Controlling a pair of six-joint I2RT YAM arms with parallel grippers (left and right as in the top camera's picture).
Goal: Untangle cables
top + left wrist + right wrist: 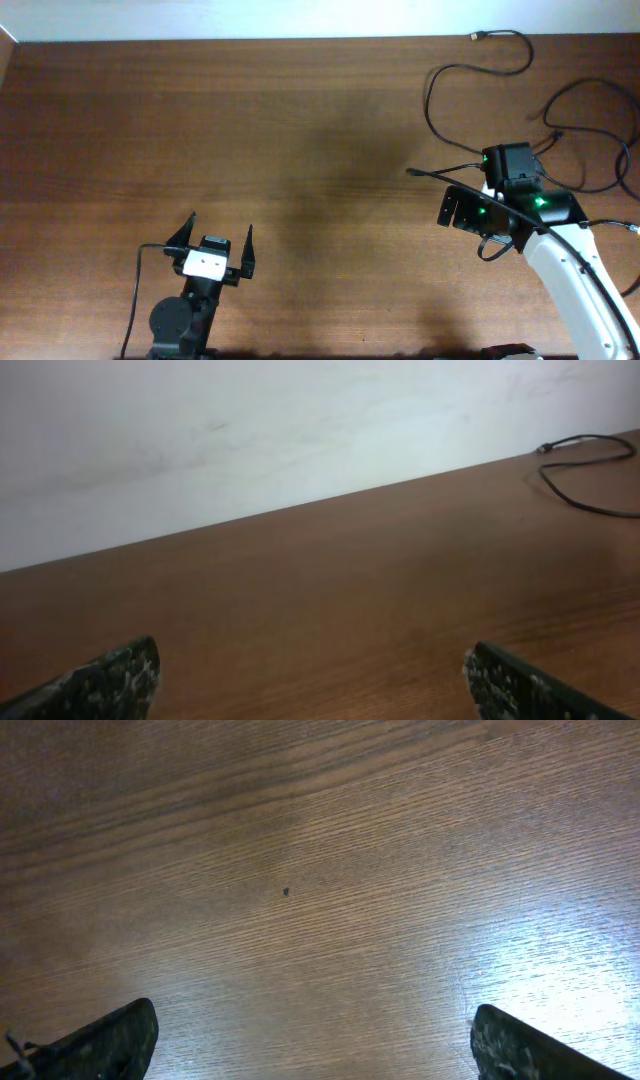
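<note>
Thin black cables lie loose at the table's far right. One cable (429, 100) runs from a plug (478, 37) near the back edge, loops and comes down toward my right arm; it also shows in the left wrist view (575, 503). Another strand (575, 88) curls further right. A third strand with a plug end (412, 172) passes by my right gripper's body. My right gripper (447, 205) is open and empty over bare wood (315, 1045). My left gripper (215, 238) is open and empty at the front left (310, 675), far from the cables.
The brown wooden table (300, 130) ends at a white wall (250, 430) along the back. A black wire (135, 300) runs down from beside my left gripper's fingers. My white right arm (565, 270) reaches in from the front right corner.
</note>
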